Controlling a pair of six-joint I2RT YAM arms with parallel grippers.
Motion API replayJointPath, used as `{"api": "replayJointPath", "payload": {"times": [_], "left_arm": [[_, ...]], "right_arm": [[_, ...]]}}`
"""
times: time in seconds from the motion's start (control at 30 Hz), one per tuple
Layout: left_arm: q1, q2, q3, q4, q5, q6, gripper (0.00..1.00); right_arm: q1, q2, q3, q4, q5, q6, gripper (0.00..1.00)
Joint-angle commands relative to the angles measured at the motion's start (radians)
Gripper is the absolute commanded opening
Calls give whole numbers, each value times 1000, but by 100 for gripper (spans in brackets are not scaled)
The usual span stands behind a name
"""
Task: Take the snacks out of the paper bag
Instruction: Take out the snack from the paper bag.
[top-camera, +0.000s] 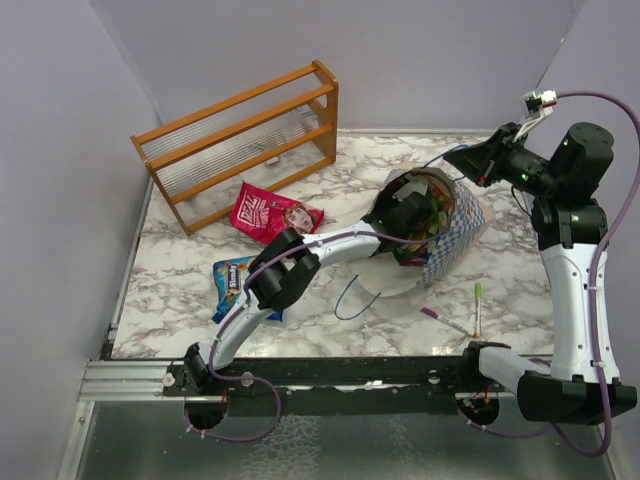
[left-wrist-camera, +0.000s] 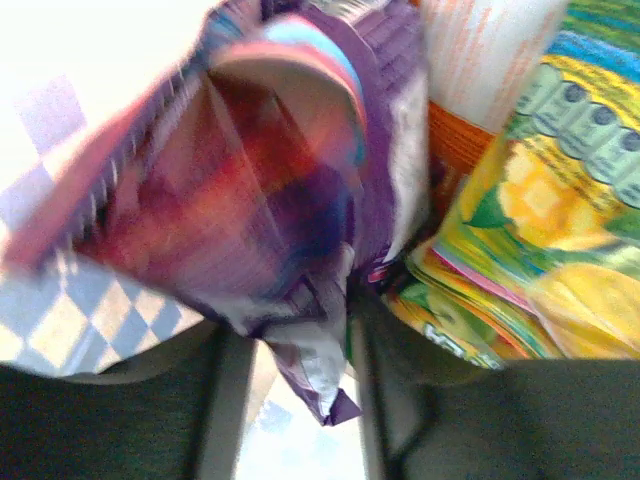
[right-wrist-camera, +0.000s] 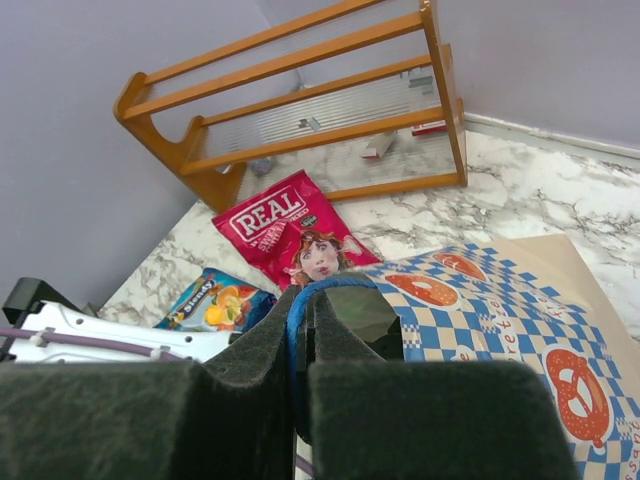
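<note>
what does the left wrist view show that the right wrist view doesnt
Only the left wrist: the inside of the paper bag, a purple packet beside a green-yellow packet. Only the right wrist: the wooden rack, a red packet and a blue packet on the table, the right gripper shut on the blue cord handle. Both: the bag's blue checked paper.

matt cream paper bag (top-camera: 455, 235), blue cord handle (right-wrist-camera: 296, 320), glossy crinkled foil on red packet (top-camera: 272, 213), blue packet (top-camera: 232, 276), purple packet (left-wrist-camera: 300, 200), green-yellow packet (left-wrist-camera: 540, 230), varnished wooden rack (top-camera: 240, 140), smooth marble-look table (top-camera: 170, 290), matt dark foam right gripper pads (right-wrist-camera: 250, 410)
</note>
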Motion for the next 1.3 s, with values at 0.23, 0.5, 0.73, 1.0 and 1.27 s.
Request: {"api": "replayJointPath", "payload": {"times": [0.23, 0.5, 0.73, 1.0, 1.27], "left_arm": [[5, -133, -14, -38, 28, 66, 4], [-61, -306, -72, -213, 241, 76, 0], [-111, -477, -172, -285, 434, 71, 0], [-134, -755, -274, -363, 621, 59, 0], [-135, -1081, -463, -508, 656, -5, 0]], "right_arm": [[-5, 1, 20, 49, -9, -10, 1], [-5, 5, 17, 44, 33, -30, 1], [-5, 33, 28, 52, 103, -34, 1], [-5, 48, 36, 21, 211, -69, 1], [-5, 39, 47, -6, 252, -101, 1]]}}
